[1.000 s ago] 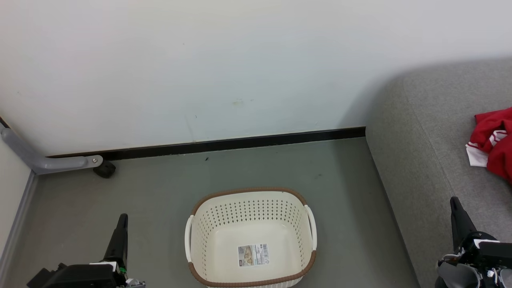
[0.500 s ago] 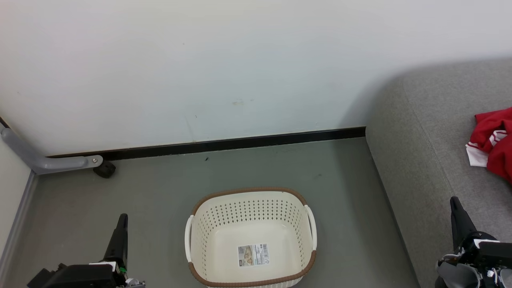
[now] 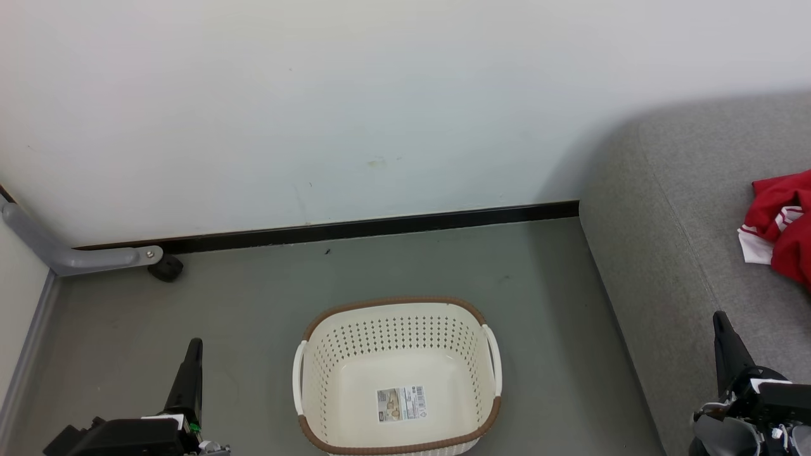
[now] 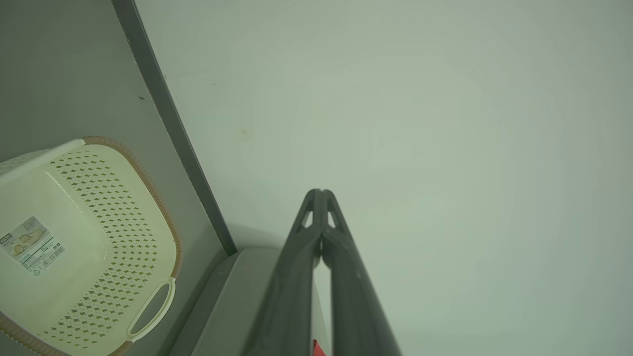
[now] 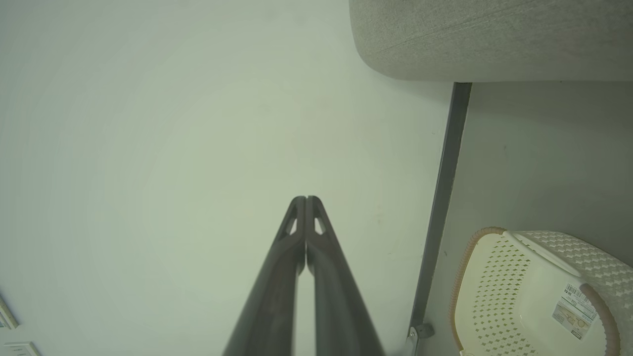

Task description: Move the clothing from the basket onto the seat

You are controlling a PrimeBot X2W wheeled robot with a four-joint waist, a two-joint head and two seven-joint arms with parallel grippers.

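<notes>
The cream perforated basket (image 3: 323, 386) with a brown rim stands on the grey floor at bottom centre; nothing lies inside but the label sticker on its bottom. The red clothing (image 3: 782, 221) with white striped trim lies on the grey seat (image 3: 684, 209) at the right edge. My left gripper (image 3: 193, 345) is low at the left of the basket, shut and holding nothing. My right gripper (image 3: 719, 316) is low at the right, in front of the seat, shut and holding nothing. The wrist views show each pair of fingers (image 4: 321, 193) (image 5: 305, 199) pressed together against the pale wall, with the basket (image 4: 89, 237) (image 5: 524, 287) off to one side.
A white wall with a dark baseboard (image 3: 355, 229) runs behind the basket. A grey metal leg with a black caster (image 3: 166, 268) sits at the far left by the wall. Open floor lies between basket and wall.
</notes>
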